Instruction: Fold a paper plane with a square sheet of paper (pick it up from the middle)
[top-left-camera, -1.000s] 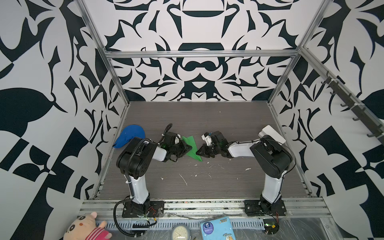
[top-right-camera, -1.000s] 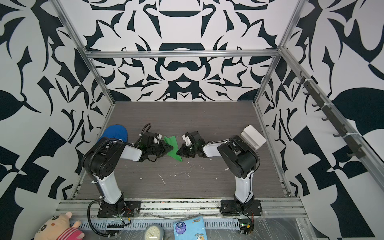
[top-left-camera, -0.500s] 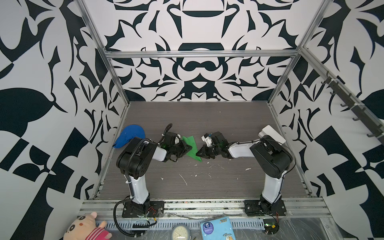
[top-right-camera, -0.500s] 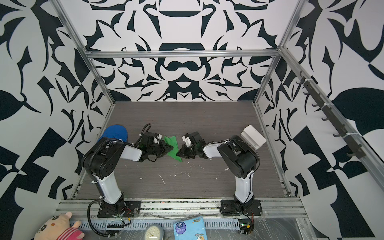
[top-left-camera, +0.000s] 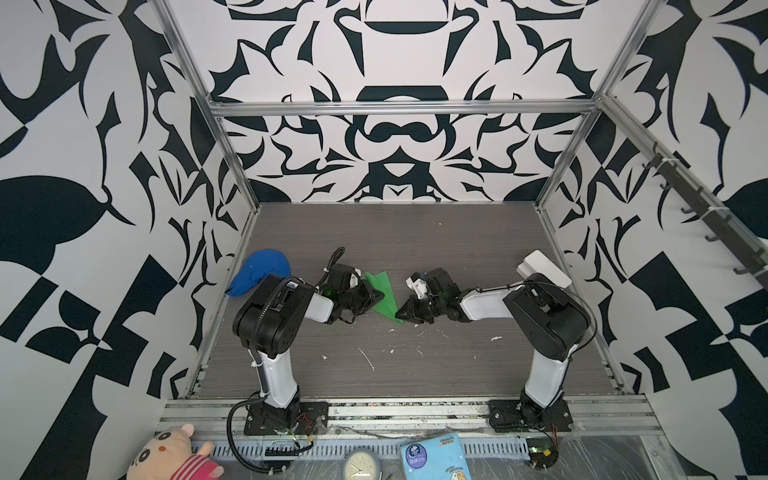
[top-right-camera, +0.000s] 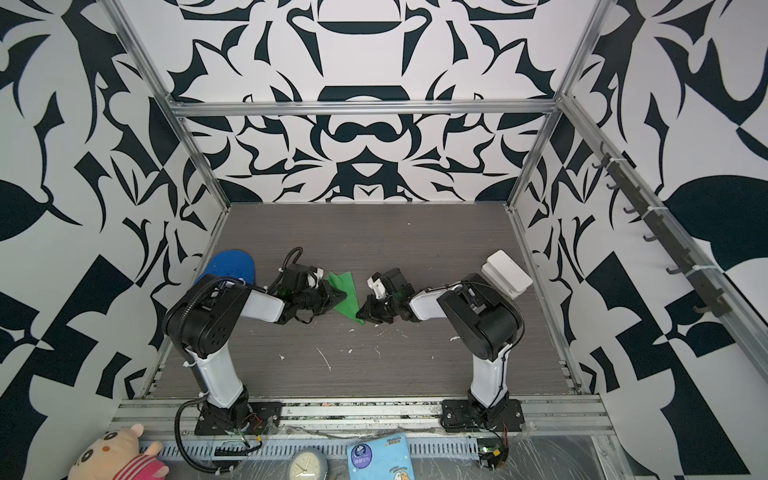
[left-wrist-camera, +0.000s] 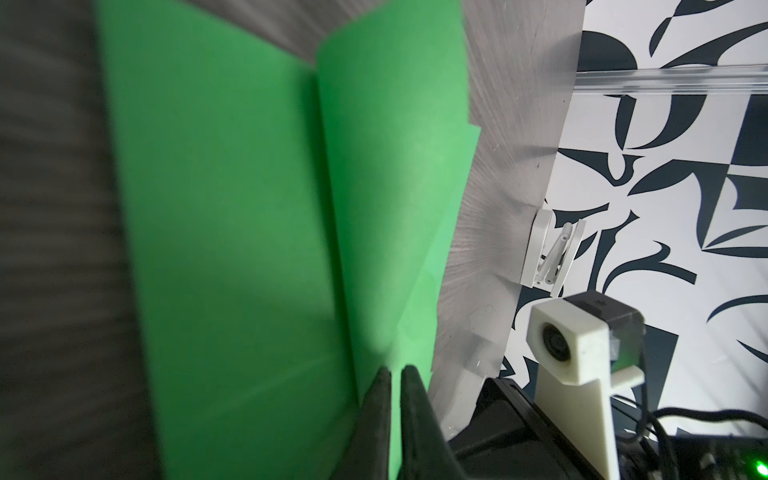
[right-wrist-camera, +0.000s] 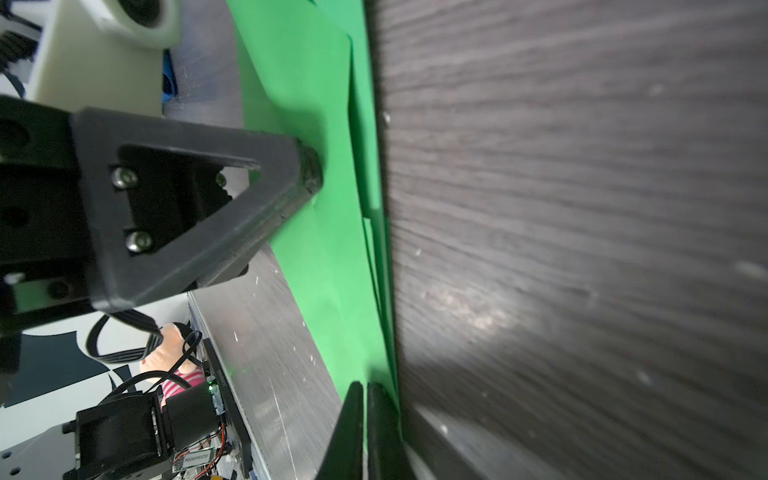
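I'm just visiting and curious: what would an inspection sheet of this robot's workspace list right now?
Surface: grey wood-grain tabletop, flecked with white scraps.
Job's things: green paper, partly folded, held between both grippers.
Clutter: blue cap, white hinged object; plush toy, clock and blue packet out front.
Grippers: left gripper and right gripper each shut on the paper's edge.
Cables: black cable looped at the front left.
Surroundings: black-and-white patterned walls, metal frame, hook rail.

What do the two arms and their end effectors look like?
Both arms: black joint housings, white links, black base plates. The left arm trails a black corrugated cable, the right arm a thin black wire. The left end effector and right end effector have black triangular fingers and white camera mounts.
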